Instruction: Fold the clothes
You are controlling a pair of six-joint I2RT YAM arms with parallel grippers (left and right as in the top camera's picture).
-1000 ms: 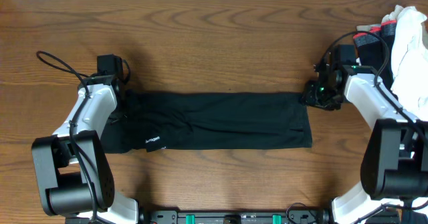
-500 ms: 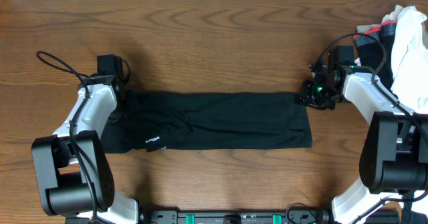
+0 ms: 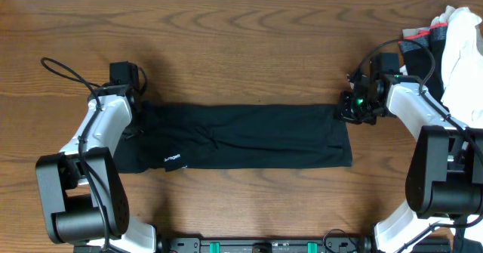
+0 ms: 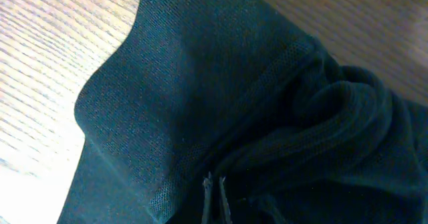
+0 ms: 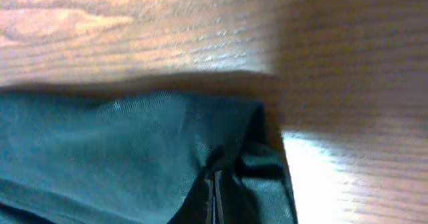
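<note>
Both claws closed on the ends of the shirt [image 3: 241, 136].
I see the black shirt lying as a long folded band across the middle of the table [image 3: 241, 41], its small white logo near the front edge on the left. My left gripper [image 3: 142, 108] pinches the bunched cloth at the far left corner, and my right gripper [image 3: 345, 109] pinches the far right corner; each wrist view shows fabric caught between shut tips. A white cloth [image 3: 462, 53] lies at the table's right edge, apart from the shirt.
</note>
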